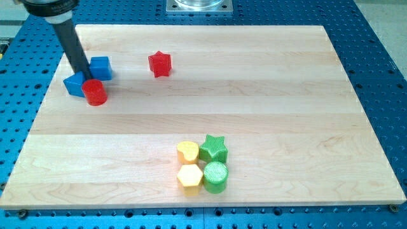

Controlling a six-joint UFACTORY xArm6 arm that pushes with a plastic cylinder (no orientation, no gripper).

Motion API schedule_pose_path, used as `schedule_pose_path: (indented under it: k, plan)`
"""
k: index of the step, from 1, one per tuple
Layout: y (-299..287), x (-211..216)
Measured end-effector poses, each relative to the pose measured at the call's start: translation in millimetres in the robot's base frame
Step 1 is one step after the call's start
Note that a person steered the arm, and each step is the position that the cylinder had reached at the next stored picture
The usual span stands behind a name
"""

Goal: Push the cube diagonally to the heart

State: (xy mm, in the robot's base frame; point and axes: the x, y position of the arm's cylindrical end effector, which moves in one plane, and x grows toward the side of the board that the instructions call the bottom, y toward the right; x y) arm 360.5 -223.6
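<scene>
The blue cube point(101, 67) sits near the view's top left on the wooden board point(267, 89). My tip point(84, 73) stands right at the cube's left side, between it and a second blue block point(75, 84) of unclear shape just below-left. A red cylinder point(95, 92) touches that second blue block on its right. The yellow heart point(187, 151) lies far away at the view's bottom centre.
A red star point(160, 64) lies right of the cube. Beside the heart sit a green star point(214, 149), a yellow hexagon point(189, 177) and a green cylinder point(215, 177), all packed together. A blue perforated table surrounds the board.
</scene>
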Motion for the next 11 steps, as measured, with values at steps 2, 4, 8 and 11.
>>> schedule_pose_path:
  k: [2, 4, 8, 11]
  plan:
    - [48.8, -11.9]
    - [-5.4, -43.4]
    - [73.1, -58.8]
    - [73.0, 97.1]
